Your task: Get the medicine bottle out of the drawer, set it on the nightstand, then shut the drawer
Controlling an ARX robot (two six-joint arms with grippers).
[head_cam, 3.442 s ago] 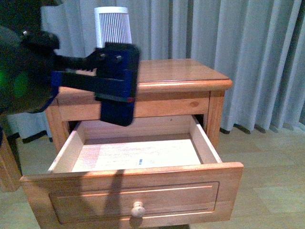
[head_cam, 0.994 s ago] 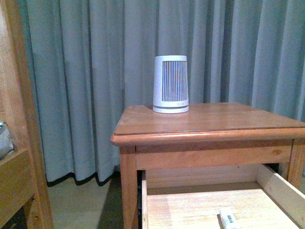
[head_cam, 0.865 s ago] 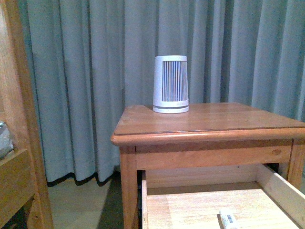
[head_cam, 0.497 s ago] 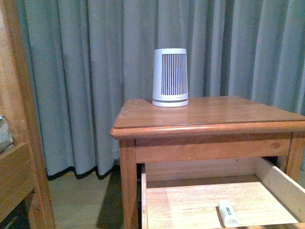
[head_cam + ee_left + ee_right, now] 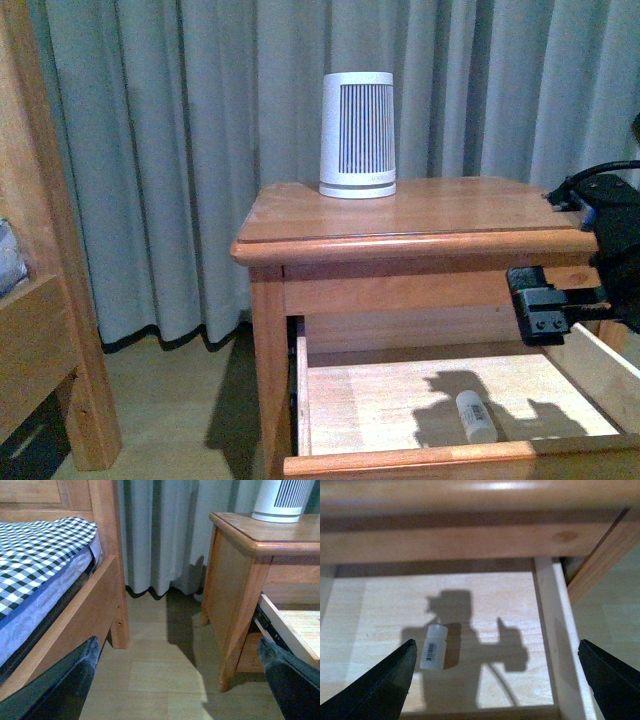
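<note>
The medicine bottle (image 5: pixel 476 416) lies on its side on the pale floor of the open drawer (image 5: pixel 340 400); it also shows in the right wrist view (image 5: pixel 433 647). The nightstand (image 5: pixel 420 215) stands against the curtain. My right gripper (image 5: pixel 495 680) is open and empty, hovering above the drawer (image 5: pixel 547 630), with the bottle below and nearer one finger (image 5: pixel 380 690). The right arm (image 5: pixel 570 300) shows at the nightstand's right side in the front view. My left gripper (image 5: pixel 185 685) is open and empty, up at about the height of the nightstand top, facing the gap between the bed and the nightstand (image 5: pixel 240 570).
A big white slatted device (image 5: pixel 357 135) stands at the back of the nightstand top. A wooden bed frame (image 5: pixel 45 300) with a checked mattress (image 5: pixel 35 555) is to the left. Grey curtains (image 5: pixel 180 150) hang behind. Bare floor (image 5: pixel 160 670) lies between bed and nightstand.
The front view has tilted down, showing more of the drawer and bottle. My right arm has come into view over the drawer's right side, casting a shadow by the bottle.
</note>
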